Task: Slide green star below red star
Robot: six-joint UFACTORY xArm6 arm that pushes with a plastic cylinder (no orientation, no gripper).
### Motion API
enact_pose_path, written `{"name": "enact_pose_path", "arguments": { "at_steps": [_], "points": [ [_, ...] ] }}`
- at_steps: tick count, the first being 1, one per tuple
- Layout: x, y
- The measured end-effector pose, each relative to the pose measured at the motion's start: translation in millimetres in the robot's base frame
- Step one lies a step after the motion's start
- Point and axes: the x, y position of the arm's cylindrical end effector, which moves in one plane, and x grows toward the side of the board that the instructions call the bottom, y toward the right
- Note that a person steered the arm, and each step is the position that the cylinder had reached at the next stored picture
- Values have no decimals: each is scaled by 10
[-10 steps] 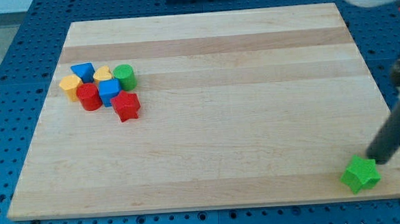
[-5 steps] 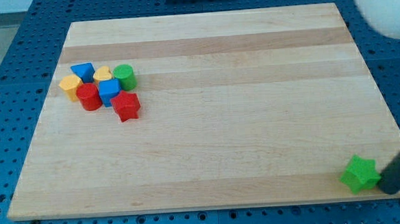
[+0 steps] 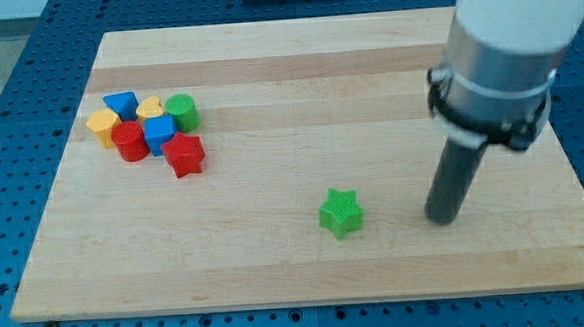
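Note:
The green star [image 3: 341, 212] lies on the wooden board [image 3: 297, 73], right of centre and near the view's bottom. The red star [image 3: 183, 154] sits at the view's left, at the lower right edge of a cluster of blocks. The green star is well to the right of and below the red star. My tip [image 3: 441, 219] rests on the board to the right of the green star, apart from it by about a block's width.
The cluster at the view's left holds a blue triangular block [image 3: 121, 103], an orange block [image 3: 103, 124], a yellow block [image 3: 150, 109], a green cylinder [image 3: 181, 111], a red cylinder [image 3: 129, 141] and a blue block [image 3: 159, 133].
The green star has slid from the board's bottom right corner leftward and up, toward the centre bottom. My tip has swung from its right side leftward, following it.

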Motion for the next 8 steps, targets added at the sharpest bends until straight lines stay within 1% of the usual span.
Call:
{"name": "enact_pose_path", "arguments": {
  "at_steps": [1,2,3,4,5,6,7,8],
  "points": [
    [-208,-761],
    [-636,-1434],
    [-662,-1651],
    [-399,-1157],
    [-249,-1405],
    [-249,-2059],
    [-433,-2483],
    [-703,-2518]
  ]
}}
